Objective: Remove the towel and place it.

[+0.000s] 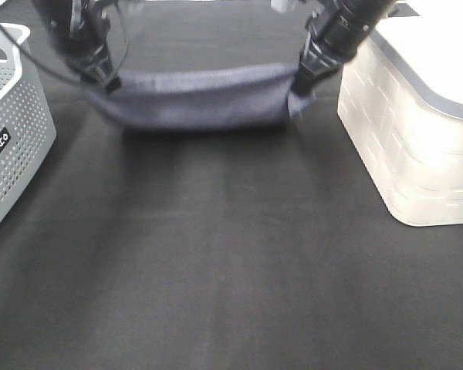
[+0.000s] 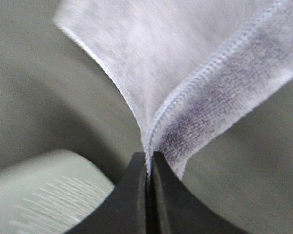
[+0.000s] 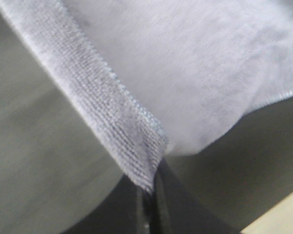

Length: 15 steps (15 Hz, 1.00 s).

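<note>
The slate-grey towel hangs stretched between my two grippers above the black table covering, at the back of the exterior view. My left gripper is shut on its left corner and my right gripper is shut on its right corner. In the left wrist view the black fingers pinch the towel's stitched edge. In the right wrist view the fingers pinch a folded corner of the towel. The white tag does not show.
A grey perforated basket stands at the left edge; its rim shows in the left wrist view. A white woven-pattern bin with a lid stands at the right. The black table covering fills the front.
</note>
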Available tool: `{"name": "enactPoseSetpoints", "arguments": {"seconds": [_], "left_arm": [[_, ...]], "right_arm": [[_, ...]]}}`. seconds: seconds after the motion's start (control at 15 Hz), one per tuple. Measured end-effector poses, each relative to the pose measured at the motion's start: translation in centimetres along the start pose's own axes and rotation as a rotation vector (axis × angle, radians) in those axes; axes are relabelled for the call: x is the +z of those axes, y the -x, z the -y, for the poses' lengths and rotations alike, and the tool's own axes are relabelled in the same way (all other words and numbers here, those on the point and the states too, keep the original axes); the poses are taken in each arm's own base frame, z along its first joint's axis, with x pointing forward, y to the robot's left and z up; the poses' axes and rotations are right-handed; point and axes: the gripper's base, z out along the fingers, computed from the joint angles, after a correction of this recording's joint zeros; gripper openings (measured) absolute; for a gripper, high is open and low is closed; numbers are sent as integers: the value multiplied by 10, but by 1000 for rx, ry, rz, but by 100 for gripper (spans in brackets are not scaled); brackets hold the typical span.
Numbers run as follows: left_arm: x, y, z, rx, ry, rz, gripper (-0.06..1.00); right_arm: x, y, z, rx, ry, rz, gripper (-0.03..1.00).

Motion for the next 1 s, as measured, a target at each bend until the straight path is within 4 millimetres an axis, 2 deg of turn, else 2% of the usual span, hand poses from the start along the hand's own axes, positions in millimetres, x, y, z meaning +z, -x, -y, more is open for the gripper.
{"name": "enactPoseSetpoints", "arguments": {"seconds": [0.13,0.27,0.4,0.73,1.0], "left_arm": [[0,-6,12,23,-133,-63,0],[5,-9,19,38,-185,-72,0],[15,-15,29,31,-243,-96,0],[43,-39,54,29,-358,-209,0],[52,-49,65,40,-408,-245,0]], "right_arm": [[-1,-8,-9,30,97,-91,0],[0,-10,-11,65,123,-107,0],[11,-17,-17,106,166,-135,0],[44,-51,-35,208,273,-277,0],[38,-70,-55,234,314,-322,0]]}}
